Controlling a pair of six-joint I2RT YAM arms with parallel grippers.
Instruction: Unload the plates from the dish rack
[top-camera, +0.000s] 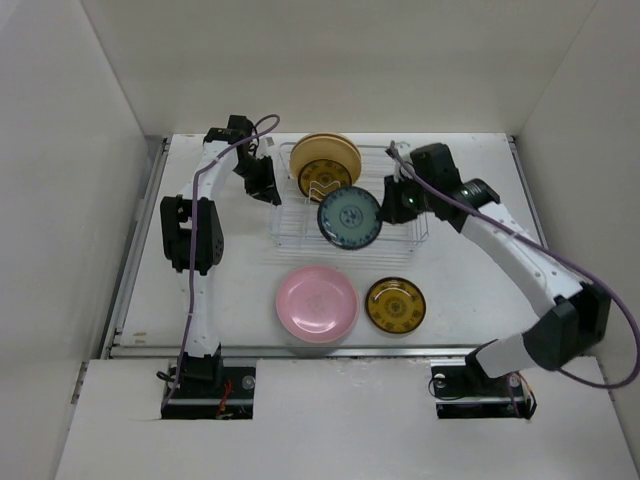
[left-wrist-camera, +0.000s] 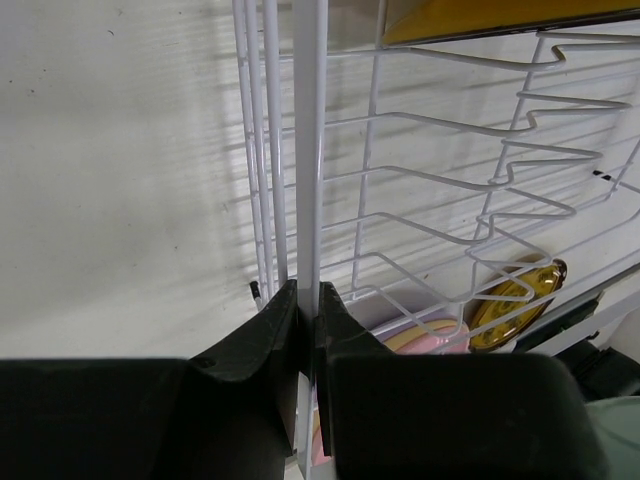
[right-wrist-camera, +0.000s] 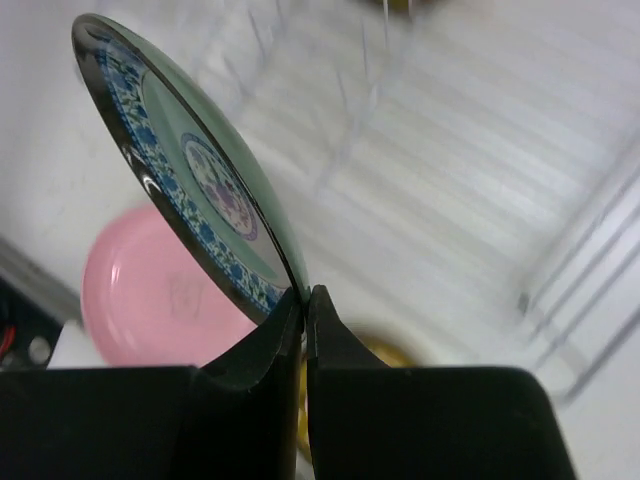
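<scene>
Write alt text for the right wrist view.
The right gripper has its jaws shut on the rim of a teal blue-patterned plate held on edge. Blurred behind it are a pink plate and wires of the dish rack.

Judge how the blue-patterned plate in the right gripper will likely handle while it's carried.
The blue-patterned plate looks glazed and glossy, so probably slippery. The right gripper pinches only its rim, so it may pivot or slip. It appears rigid ceramic, likely breakable if dropped.
</scene>
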